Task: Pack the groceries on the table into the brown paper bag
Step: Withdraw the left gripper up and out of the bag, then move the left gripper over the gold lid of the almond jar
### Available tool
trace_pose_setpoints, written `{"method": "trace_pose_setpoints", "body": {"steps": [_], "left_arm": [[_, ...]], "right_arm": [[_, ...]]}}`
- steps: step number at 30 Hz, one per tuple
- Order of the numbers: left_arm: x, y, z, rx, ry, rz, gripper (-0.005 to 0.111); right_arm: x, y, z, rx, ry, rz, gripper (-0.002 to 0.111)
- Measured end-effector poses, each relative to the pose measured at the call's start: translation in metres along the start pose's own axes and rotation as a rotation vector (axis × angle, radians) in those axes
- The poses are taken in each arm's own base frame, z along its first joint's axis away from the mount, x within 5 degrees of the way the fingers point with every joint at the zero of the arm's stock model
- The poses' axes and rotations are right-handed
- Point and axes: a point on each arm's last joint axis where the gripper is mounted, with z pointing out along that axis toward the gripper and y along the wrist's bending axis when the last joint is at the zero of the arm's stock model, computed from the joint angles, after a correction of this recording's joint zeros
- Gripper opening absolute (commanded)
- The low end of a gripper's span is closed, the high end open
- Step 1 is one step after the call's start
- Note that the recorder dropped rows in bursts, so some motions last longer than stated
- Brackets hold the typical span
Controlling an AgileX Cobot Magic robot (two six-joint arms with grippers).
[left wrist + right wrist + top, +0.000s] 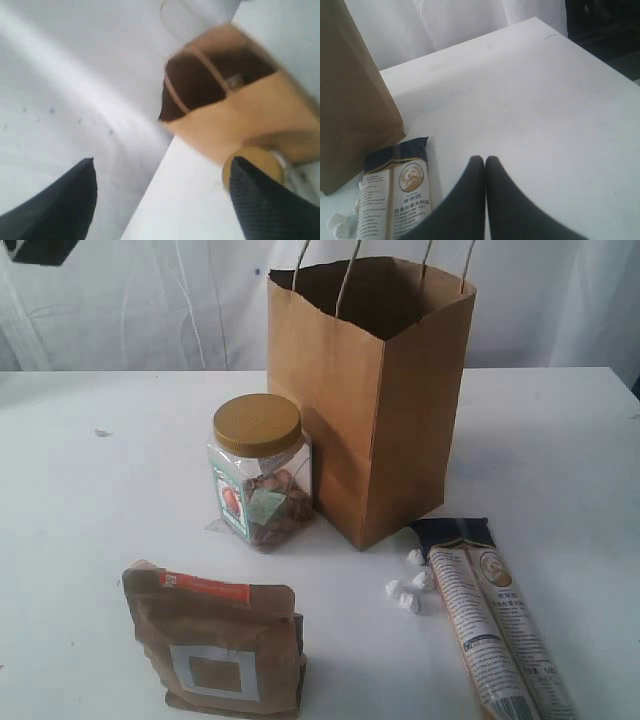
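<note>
Right wrist view: beige packet point(395, 200) lies near the closed right gripper point(485, 159).

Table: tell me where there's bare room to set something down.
The table lies bare left of the gold-lidded jar, and right of the paper bag, behind the long packet. It is crowded in front of the bag, between brown pouch, white lumps and packet.

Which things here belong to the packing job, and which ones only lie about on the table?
For the job:
- paper bag
- jar
- pouch
- packet

Just lying about:
- white lumps between bag and packet
</note>
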Motion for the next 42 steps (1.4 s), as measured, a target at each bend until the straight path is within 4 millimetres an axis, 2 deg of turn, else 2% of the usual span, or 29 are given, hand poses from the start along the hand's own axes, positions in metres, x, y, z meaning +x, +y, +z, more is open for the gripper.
{"method": "trace_pose_setpoints", "body": {"steps": [5, 10, 16, 19, 22, 26, 30, 32, 37, 42], "left_arm": [[0.038, -0.009, 0.015, -0.092, 0.259, -0.078, 0.075], [0.076, -0.042, 0.036, -0.033, 0.428, -0.139, 0.075], [0.106, -0.088, 0.072, 0.083, 0.402, -0.135, 0.075], [0.119, -0.109, 0.093, 0.127, 0.353, -0.046, 0.075], [0.132, -0.122, 0.108, 0.162, 0.389, 0.039, 0.075], [0.157, -0.120, 0.121, 0.132, 0.540, -0.062, 0.075], [0.181, -0.099, 0.123, 0.019, 0.611, -0.296, 0.074], [0.184, -0.089, 0.122, -0.022, 0.609, -0.382, 0.067], [0.173, -0.065, 0.120, -0.073, 0.622, -0.539, 0.041], [0.143, -0.050, 0.117, 0.104, 0.652, -0.552, 0.022]], "right_arm": [[0.000, 0.000, 0.000, 0.000, 0.000, 0.000, 0.000], [0.000, 0.000, 0.000, 0.000, 0.000, 0.000, 0.000], [0.000, 0.000, 0.000, 0.000, 0.000, 0.000, 0.000], [0.000, 0.000, 0.000, 0.000, 0.000, 0.000, 0.000], [0.000, 0.000, 0.000, 0.000, 0.000, 0.000, 0.000], [0.000, 0.000, 0.000, 0.000, 0.000, 0.000, 0.000], [0.000, 0.000, 0.000, 0.000, 0.000, 0.000, 0.000], [0.000, 0.000, 0.000, 0.000, 0.000, 0.000, 0.000], [0.000, 0.000, 0.000, 0.000, 0.000, 0.000, 0.000], [0.000, 0.000, 0.000, 0.000, 0.000, 0.000, 0.000]]}}
